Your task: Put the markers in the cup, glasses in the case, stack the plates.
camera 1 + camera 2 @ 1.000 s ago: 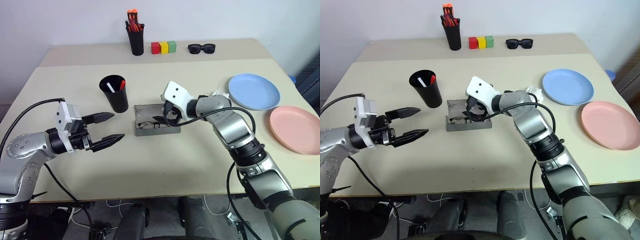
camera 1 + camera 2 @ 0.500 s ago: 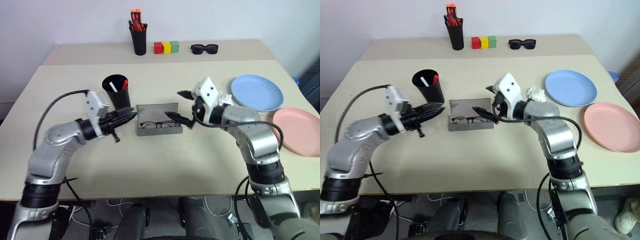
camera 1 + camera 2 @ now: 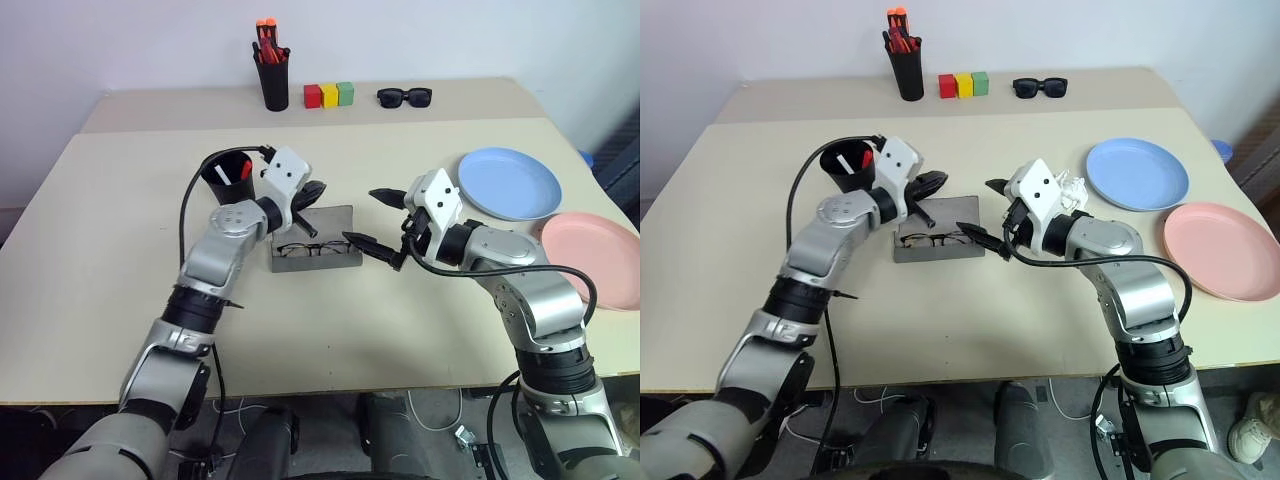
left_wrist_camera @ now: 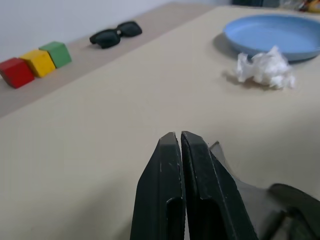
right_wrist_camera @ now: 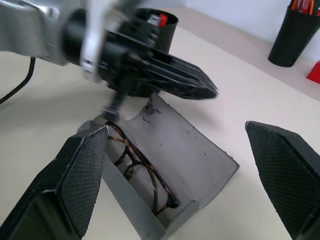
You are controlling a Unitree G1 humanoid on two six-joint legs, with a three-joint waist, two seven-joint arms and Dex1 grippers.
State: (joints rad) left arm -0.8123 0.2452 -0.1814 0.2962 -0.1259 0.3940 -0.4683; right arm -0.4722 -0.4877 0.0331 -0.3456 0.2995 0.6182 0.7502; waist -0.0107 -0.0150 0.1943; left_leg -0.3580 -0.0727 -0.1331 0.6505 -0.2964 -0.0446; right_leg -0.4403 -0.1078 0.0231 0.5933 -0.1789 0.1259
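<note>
Now the left gripper, fingers pressed together and empty, hangs over the open case where the glasses lie, its tips partly hiding the lid, while the right gripper gapes beside it.

Glasses in case; markers in cup.
</note>
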